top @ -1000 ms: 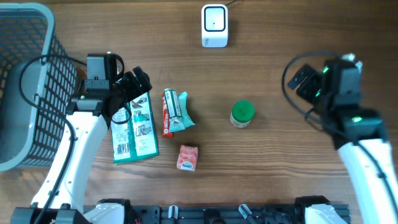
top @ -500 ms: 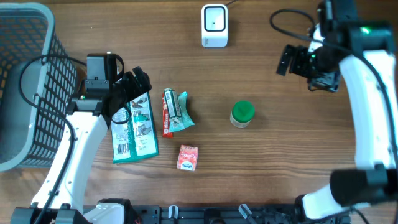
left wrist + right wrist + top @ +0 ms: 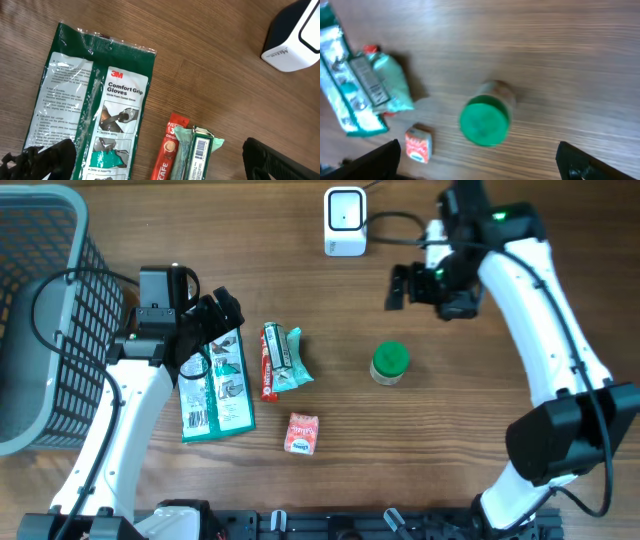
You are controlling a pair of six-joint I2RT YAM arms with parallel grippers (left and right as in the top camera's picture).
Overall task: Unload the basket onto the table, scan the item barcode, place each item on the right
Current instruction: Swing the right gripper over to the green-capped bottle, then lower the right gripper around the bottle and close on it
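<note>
Brown wooden table (image 3: 450,480), grain running side to side. At the far left, a grey mesh basket (image 3: 45,330); at the far edge near the middle, a white barcode scanner (image 3: 345,221), standing alone. Left of centre, a loose group of goods lying flat: a green 3M Comfort Grip Gloves packet (image 3: 217,390), just beside it a red coffee stick sachet (image 3: 268,365) touching a pale green packet (image 3: 289,358) with its barcode face up, and nearer the front a small red-orange box (image 3: 302,433), apart from the rest. Right of these and well apart from them, upright on the wood, a small jar with a green lid (image 3: 389,363); nothing touching it. Left gripper (image 3: 212,335) over the far end of the gloves packet, released and empty, black fingertips (image 3: 45,157) spread to the lower corners of the left wrist view; no contact with the packet. Right gripper (image 3: 412,283) between scanner and jar, right of the scanner and on the far side of the jar, also splayed wide and grasping nothing. In the blurred right wrist view, jar in mid-frame, fingertips (image 3: 370,162) wide apart at the bottom corners, clear of it.
</note>
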